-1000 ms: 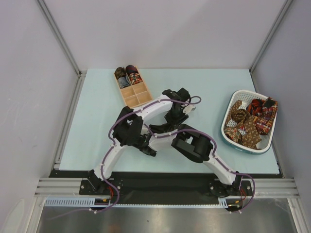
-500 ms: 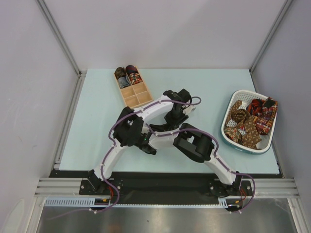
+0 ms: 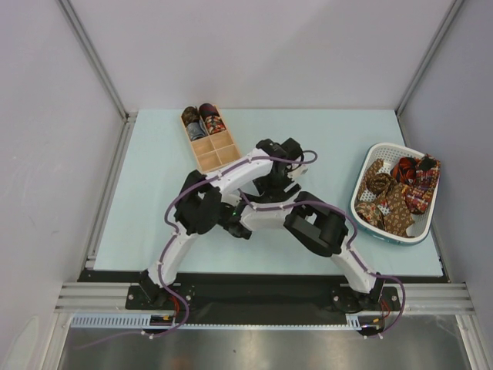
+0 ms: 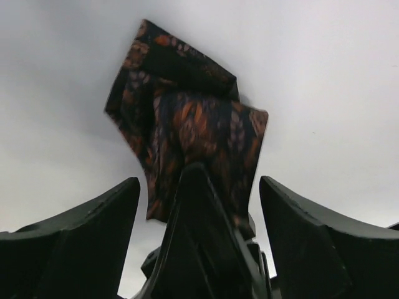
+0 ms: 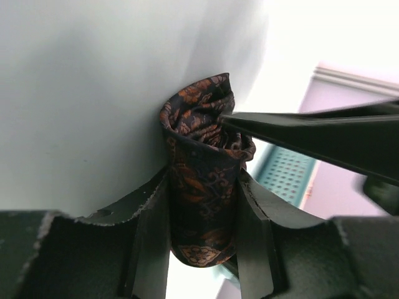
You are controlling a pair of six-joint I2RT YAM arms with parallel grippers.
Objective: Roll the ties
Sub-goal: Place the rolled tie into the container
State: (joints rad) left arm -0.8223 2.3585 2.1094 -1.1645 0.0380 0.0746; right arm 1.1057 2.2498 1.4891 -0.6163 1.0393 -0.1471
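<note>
A dark tie with an orange pattern, coiled into a roll (image 5: 198, 112), stands between the fingers of my right gripper (image 5: 202, 182), which is shut on its sides. In the left wrist view the same tie (image 4: 187, 118) shows beyond my left gripper (image 4: 199, 184), whose jaws stand wide open and touch no fabric. One left finger (image 5: 299, 134) reaches in across the top of the roll. In the top view both arms cross at mid-table and hide the held roll. Four rolled ties (image 3: 200, 117) sit in the wooden box (image 3: 219, 156).
A white basket (image 3: 359, 193) at the right holds several loose ties (image 3: 397, 196). The wooden compartment box stands at the back left with some bare cells. The basket's perforated wall (image 5: 280, 174) shows behind the roll. Grey walls close in the table.
My left gripper's jaws have spread wide and let go of the roll. The right gripper keeps its hold. The left gripper rose slightly.
</note>
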